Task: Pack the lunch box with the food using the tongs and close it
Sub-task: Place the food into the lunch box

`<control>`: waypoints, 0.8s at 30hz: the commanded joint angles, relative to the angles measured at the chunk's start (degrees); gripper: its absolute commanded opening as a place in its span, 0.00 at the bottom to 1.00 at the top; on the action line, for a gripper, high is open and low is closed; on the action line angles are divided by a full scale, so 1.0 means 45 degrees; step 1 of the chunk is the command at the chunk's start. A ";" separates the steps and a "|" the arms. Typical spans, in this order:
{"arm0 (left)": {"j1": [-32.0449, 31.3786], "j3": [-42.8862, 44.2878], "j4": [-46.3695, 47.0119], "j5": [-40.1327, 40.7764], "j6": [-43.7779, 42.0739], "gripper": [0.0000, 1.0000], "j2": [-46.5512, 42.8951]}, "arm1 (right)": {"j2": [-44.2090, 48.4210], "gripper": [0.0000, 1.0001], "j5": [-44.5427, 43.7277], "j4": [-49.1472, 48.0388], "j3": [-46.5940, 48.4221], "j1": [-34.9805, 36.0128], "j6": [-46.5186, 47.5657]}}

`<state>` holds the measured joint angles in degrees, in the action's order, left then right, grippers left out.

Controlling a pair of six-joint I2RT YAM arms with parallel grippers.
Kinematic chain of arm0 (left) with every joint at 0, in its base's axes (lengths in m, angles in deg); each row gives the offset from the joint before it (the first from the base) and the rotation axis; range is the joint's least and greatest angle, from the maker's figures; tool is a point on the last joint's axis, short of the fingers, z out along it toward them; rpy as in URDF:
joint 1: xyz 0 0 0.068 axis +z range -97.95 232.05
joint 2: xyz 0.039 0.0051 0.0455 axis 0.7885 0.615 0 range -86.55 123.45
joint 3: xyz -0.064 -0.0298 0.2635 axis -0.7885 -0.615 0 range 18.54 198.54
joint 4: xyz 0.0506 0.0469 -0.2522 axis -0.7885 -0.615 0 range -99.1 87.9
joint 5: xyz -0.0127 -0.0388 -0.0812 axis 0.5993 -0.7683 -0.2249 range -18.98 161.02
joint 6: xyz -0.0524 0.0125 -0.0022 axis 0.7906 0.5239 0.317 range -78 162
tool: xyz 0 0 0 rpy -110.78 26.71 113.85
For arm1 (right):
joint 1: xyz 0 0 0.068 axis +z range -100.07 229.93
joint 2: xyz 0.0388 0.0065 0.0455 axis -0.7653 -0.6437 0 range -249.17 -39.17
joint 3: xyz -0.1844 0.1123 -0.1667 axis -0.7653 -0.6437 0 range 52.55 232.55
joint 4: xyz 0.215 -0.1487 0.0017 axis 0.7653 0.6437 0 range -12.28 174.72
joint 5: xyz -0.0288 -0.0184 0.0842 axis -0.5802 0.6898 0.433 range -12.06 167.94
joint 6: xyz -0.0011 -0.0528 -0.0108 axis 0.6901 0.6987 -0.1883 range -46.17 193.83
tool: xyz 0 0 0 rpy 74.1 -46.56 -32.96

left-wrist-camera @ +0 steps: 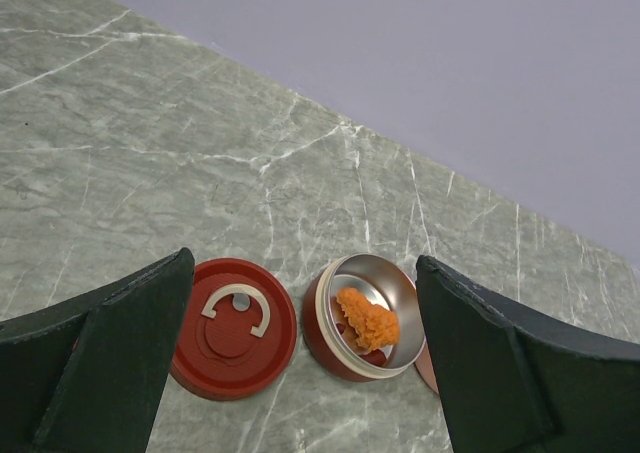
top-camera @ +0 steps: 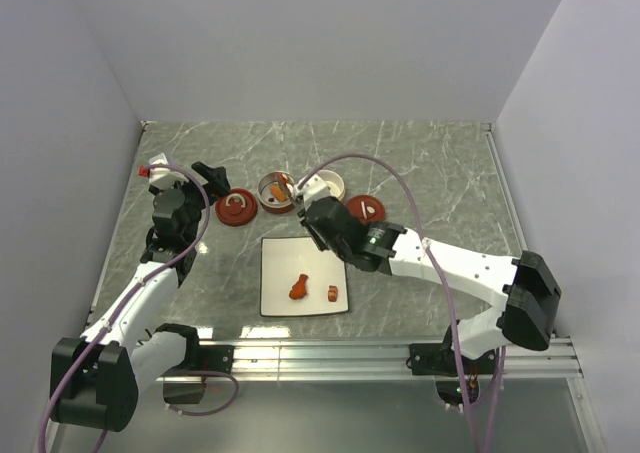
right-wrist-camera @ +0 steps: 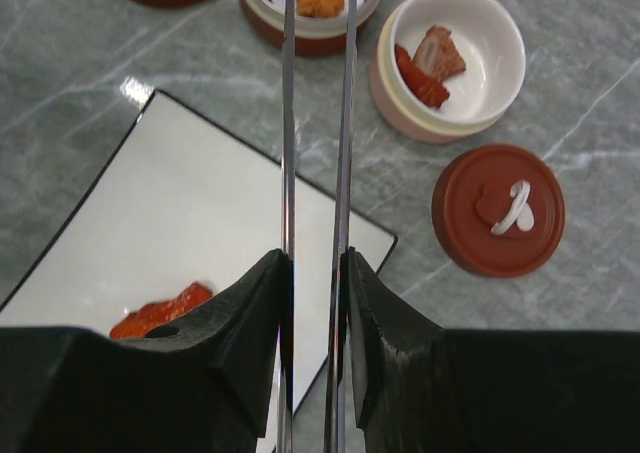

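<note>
The left claw [top-camera: 208,176] hung with its two dark fingers [left-wrist-camera: 100,363] spread wide and nothing between them, its arm folded at the elbow behind it. The right claw [right-wrist-camera: 315,268] had its fingers [right-wrist-camera: 250,313] set close, pinching the tongs [right-wrist-camera: 289,123] that ran straight ahead of it. Its arm stretched long behind, wrist tipped downward.

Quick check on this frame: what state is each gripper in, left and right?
Left gripper: open, holding nothing.
Right gripper: fingers closed on the tongs.
</note>
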<state>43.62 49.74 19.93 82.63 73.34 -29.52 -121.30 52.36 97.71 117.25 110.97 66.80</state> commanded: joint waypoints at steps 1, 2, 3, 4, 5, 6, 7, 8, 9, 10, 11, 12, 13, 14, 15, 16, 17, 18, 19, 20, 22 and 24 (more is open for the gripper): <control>0.0056 0.0274 0.0653 -0.0121 0.0166 0.99 -0.0019 | -0.0479 0.30 0.0645 -0.0926 0.0952 -0.0496 0.0896; 0.0056 0.0274 0.0673 -0.0140 0.0186 0.99 0.0020 | -0.0751 0.30 0.0743 -0.0907 0.1204 -0.0594 0.0975; 0.0056 0.0274 0.0692 -0.0179 0.0186 1.00 0.0021 | -0.0908 0.30 0.0937 -0.0907 0.1322 -0.0672 0.1034; 0.0056 0.0293 0.0692 -0.0160 0.0186 0.99 0.0040 | -0.1180 0.30 0.1074 -0.0907 0.1440 -0.0866 0.1150; 0.0056 0.0293 0.0692 -0.0179 0.0186 0.99 0.0079 | -0.1318 0.30 0.1173 -0.0887 0.1634 -0.0907 0.1190; 0.0056 0.0312 0.0673 -0.0121 0.0205 0.99 0.0079 | -0.1474 0.30 0.1251 -0.0887 0.1752 -0.0985 0.1229; 0.0056 0.0313 0.0673 -0.0140 0.0205 0.99 0.0079 | -0.1592 0.30 0.1387 -0.0810 0.1831 -0.1043 0.1268; 0.0056 0.0313 0.0673 -0.0159 0.0205 0.99 0.0099 | -0.1864 0.30 0.1466 -0.0809 0.2006 -0.1121 0.1288; 0.0056 0.0313 0.0673 -0.0140 0.0205 0.99 0.0099 | -0.1963 0.30 0.1544 -0.0809 0.2065 -0.1161 0.1288; 0.0056 0.0313 0.0673 -0.0140 0.0205 1.00 0.0099 | -0.2138 0.30 0.1699 -0.0848 0.2105 -0.1180 0.1327; 0.0056 0.0313 0.0673 -0.0121 0.0205 1.00 0.0118 | -0.2237 0.30 0.1740 -0.0848 0.2144 -0.1219 0.1308; 0.0056 0.0313 0.0692 -0.0140 0.0225 0.99 0.0118 | -0.2296 0.30 0.1779 -0.0867 0.2183 -0.1239 0.1327; 0.0056 0.0313 0.0692 -0.0159 0.0206 0.99 0.0138 | -0.2432 0.30 0.1798 -0.0868 0.2202 -0.1278 0.1308; 0.0056 0.0313 0.0692 -0.0160 0.0205 0.99 0.0157 | -0.2472 0.30 0.1818 -0.0868 0.2241 -0.1317 0.1308; 0.0056 0.0313 0.0692 -0.0160 0.0205 0.99 0.0157 | -0.2511 0.30 0.1876 -0.0887 0.2261 -0.1337 0.1327; 0.0056 0.0332 0.0692 -0.0160 0.0205 0.99 0.0177 | -0.2589 0.30 0.1915 -0.0887 0.2261 -0.1356 0.1327; 0.0056 0.0332 0.0692 -0.0140 0.0205 1.00 0.0196 | -0.2647 0.30 0.1935 -0.0868 0.2358 -0.1395 0.1366; 0.0056 0.0332 0.0692 -0.0159 0.0186 0.99 0.0196 | -0.2706 0.30 0.1935 -0.0848 0.2398 -0.1434 0.1366; 0.0056 0.0351 0.0673 -0.0140 0.0205 1.00 0.0196 | -0.2784 0.30 0.1955 -0.0829 0.2475 -0.1454 0.1366; 0.0056 0.0332 0.0673 -0.0140 0.0186 1.00 0.0177 | -0.2843 0.30 0.1955 -0.0829 0.2515 -0.1493 0.1386; 0.0056 0.0313 0.0673 -0.0121 0.0186 0.99 0.0158 | -0.2998 0.31 0.2052 -0.0809 0.2670 -0.1571 0.1425; 0.0056 0.0313 0.0673 -0.0101 0.0186 0.99 0.0118 | -0.3097 0.34 0.2111 -0.0770 0.2788 -0.1630 0.1425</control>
<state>43.62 49.74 20.38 82.63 73.34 -28.60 -134.96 61.49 96.22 126.30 104.37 72.29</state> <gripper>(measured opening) 0.995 0.363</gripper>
